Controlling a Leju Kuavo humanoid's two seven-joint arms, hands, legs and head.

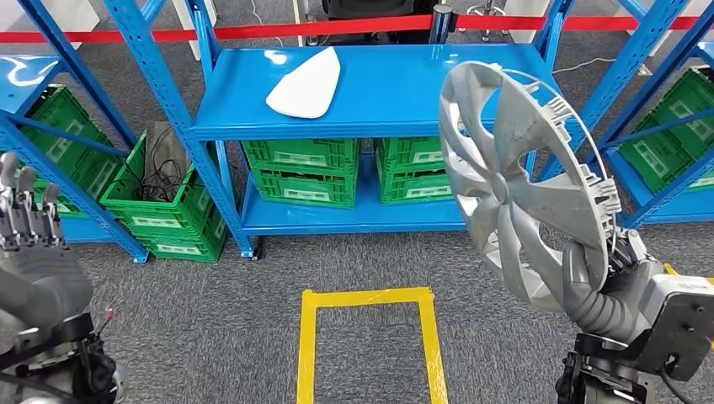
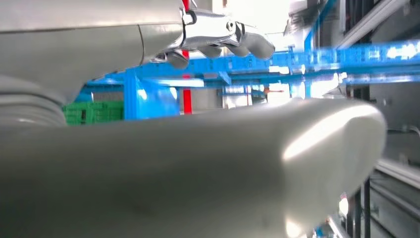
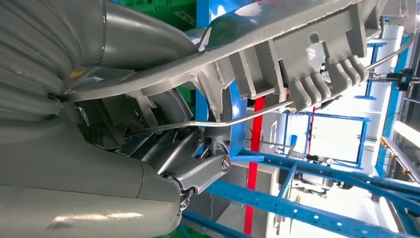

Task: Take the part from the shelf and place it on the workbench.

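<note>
Right hand [image 1: 619, 273]: clamped on the lower rim of the silver wheel cover [image 1: 514, 181], thumb on the spoked face, fingers [image 3: 173, 148] behind the rim among the clips and the wire ring.
Wheel cover attitude: standing on edge above the hand, tilted, spoked face turned toward the robot's left side, clear of every surface.
Left hand [image 1: 29, 219]: raised at the far side from the cover, fingers upright and holding nothing; the left wrist view shows fingertips [image 2: 247, 42] curved over a gap, thumb apart.
Shelf [image 1: 387, 93]: ahead of and beyond the right hand; the cover is off it and overlaps its near right corner in the head view.
White panel [image 1: 307, 84]: lying flat on the shelf top, well to the left of the held cover, untouched.
Green crates [image 1: 303, 172]: on the lower shelf level and to either side, below the cover.
Yellow floor marking [image 1: 370, 337]: on the carpet between the two hands, nearer the robot than the shelf.
Step in hand: judged to be the carry, with pick-up complete and placement not yet done.
Workbench: cannot be located from these views.
Next move calls for: turning toward the bench, keeping the grip firm on the rim, then levelling the cover before setting it down.
Risk: a one-edge grip on a wide, light disc may let it swing or slip.
</note>
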